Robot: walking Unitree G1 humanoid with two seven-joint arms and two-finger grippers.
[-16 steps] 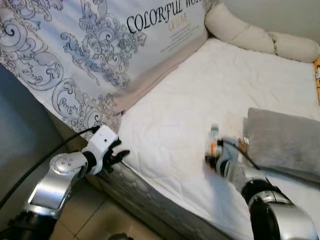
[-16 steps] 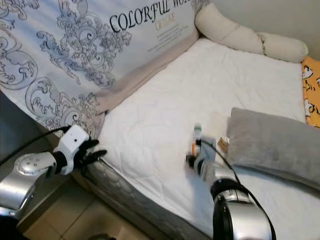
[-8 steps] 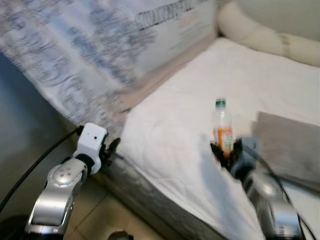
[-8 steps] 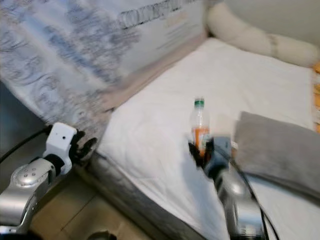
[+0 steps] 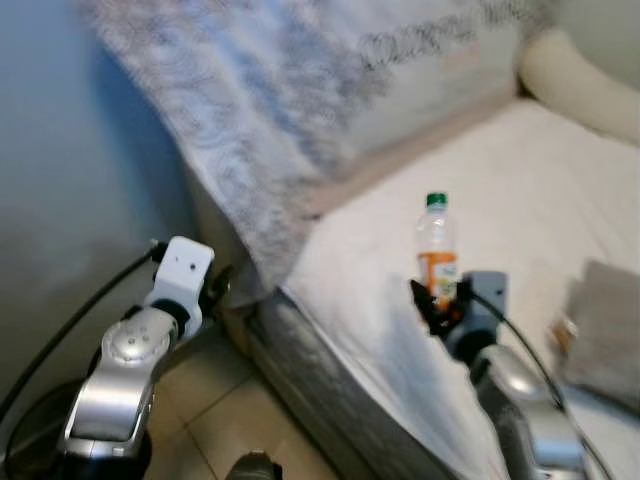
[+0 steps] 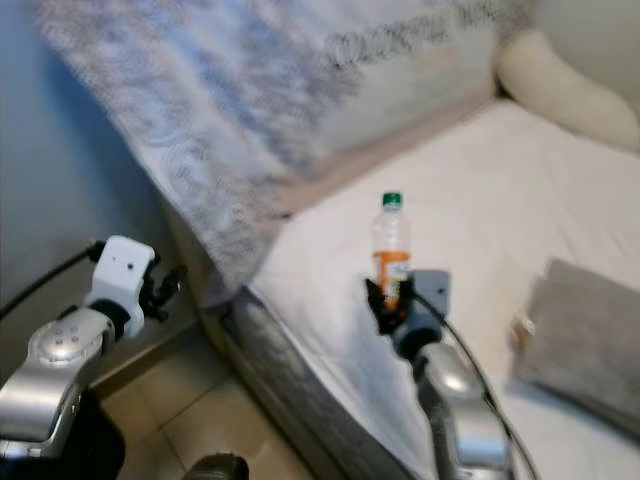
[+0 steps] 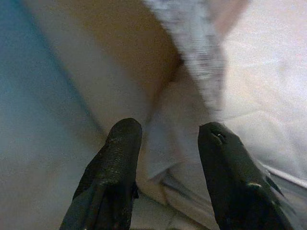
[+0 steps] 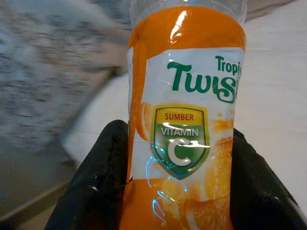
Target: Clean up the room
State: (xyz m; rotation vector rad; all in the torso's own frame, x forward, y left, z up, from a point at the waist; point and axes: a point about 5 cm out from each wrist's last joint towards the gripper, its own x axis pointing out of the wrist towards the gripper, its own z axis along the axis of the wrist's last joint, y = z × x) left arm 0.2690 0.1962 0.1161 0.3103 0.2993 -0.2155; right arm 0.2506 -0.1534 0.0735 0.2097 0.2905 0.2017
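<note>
Your right gripper (image 5: pixel 437 303) pinches an orange drink bottle (image 5: pixel 437 250) by its lower body, holding it upright above the white mattress (image 5: pixel 520 190). Green cap (image 5: pixel 436 200) on top, clear neck, orange label band lower down. In the right wrist view the bottle (image 8: pixel 184 120) sits squarely between the two black fingers (image 8: pixel 96 187), one pressed to each side; the label reads "Twis…" in green with a "SUMBER VITAMIN C" shield over orange slices.

Your left gripper (image 5: pixel 215 290) is held at the mattress's corner, off the bed edge, above the tiled floor (image 5: pixel 200 430). Left wrist view: its fingers (image 7: pixel 115 177) stand spread with nothing between them, pointing at the corner where the patterned sheet (image 7: pixel 201 52) drapes down over the white mattress.

That grey-patterned sheet with printed lettering (image 5: pixel 330 110) stands along the bed's far side; the head views are blurred, so the text is unreadable. A grey pillow (image 6: pixel 585 345) lies on the mattress beside your right arm, a cream bolster (image 6: pixel 560 90) at the far end.
</note>
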